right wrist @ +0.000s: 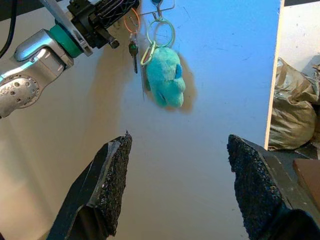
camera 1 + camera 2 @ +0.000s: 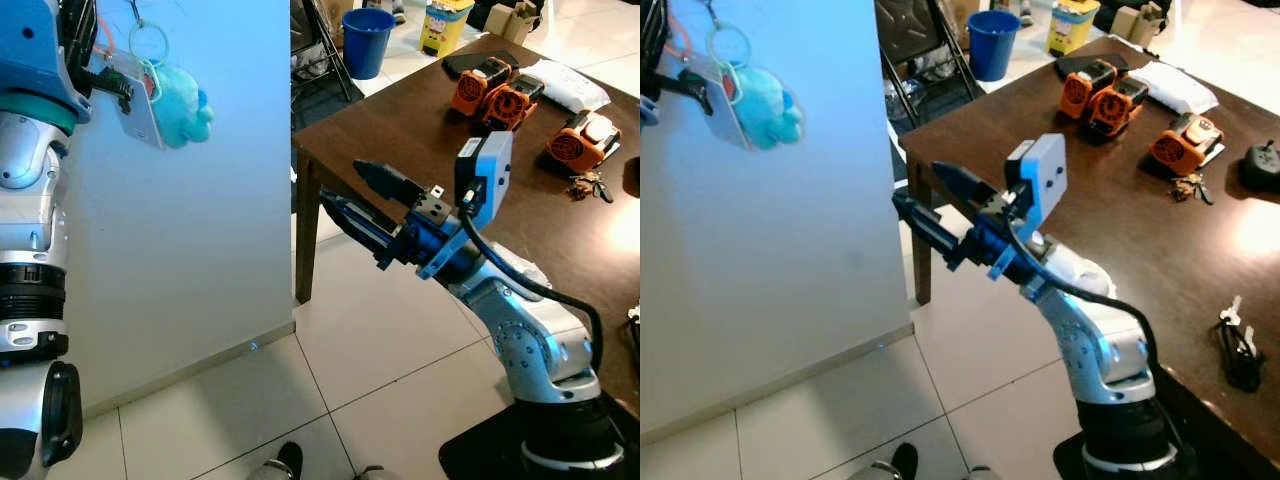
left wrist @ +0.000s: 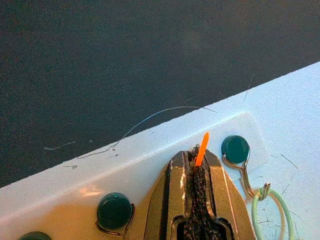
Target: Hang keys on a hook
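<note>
High on the white wall panel, a teal plush keychain hangs by a green ring from a dark-knobbed hook. Just beside it, my left gripper is shut on an orange loop close to the hook rail. A small key dangles from that loop, next to a white tag. My right gripper is held out at mid height, open and holding nothing. It points at the panel and stands well short of it.
A brown table on the right carries orange devices, a key bunch and black keys. A second hook sits along the rail. A blue bucket stands behind. Shoes show on the tiled floor.
</note>
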Robot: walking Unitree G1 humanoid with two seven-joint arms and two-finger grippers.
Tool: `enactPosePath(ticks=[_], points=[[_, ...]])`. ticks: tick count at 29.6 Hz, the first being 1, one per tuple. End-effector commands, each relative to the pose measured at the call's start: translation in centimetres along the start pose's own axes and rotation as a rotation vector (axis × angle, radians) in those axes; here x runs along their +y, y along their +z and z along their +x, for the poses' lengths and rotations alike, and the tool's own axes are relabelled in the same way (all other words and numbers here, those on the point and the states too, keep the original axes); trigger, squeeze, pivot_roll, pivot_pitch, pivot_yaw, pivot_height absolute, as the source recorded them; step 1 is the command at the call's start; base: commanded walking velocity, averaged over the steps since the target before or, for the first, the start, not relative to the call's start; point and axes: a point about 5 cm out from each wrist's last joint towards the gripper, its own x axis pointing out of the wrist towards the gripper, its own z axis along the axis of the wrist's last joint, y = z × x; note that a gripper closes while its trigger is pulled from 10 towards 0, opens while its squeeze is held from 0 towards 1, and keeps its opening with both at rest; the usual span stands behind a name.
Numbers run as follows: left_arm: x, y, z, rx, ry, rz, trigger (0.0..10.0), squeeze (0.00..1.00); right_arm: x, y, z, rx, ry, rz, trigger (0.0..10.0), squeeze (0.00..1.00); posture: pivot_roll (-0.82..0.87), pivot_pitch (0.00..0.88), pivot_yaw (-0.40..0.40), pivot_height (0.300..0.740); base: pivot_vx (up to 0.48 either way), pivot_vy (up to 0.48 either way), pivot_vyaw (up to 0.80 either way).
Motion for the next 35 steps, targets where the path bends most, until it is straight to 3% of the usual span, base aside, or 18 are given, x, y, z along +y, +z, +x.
enactPosePath(ticks=[1,23,27,35], points=[[-0.3,-0.9,-0.2,0.049,-0.002,0.005,10.0,0.0,0.0,0.1,-0.4,0.003,-0.01,-0.007,10.0,0.0,-0.07,0.11,0.078,0.74,0.0,0.0,0.0],[-0.5,-3.0,-0.9,0.14,0.042,-0.018,10.0,0.0,0.1,0.3,-0.7,0.011,-0.015,-0.01,10.0,0.0,-0.08,0.118,0.073,0.74,0.0,0.0,0.0],[0.2,-2.8,-1.7,0.035,0.094,-0.184,10.0,0.0,0.2,0.3,-0.7,0.012,-0.011,-0.012,10.0,0.0,-0.09,0.119,0.07,0.74,0.0,0.0,0.0],[1.0,-2.7,-2.6,-0.035,0.175,-0.171,10.0,0.0,0.3,0.4,-0.7,0.008,-0.003,-0.012,10.0,0.0,-0.09,0.121,0.06,0.74,0.0,0.0,0.0]])
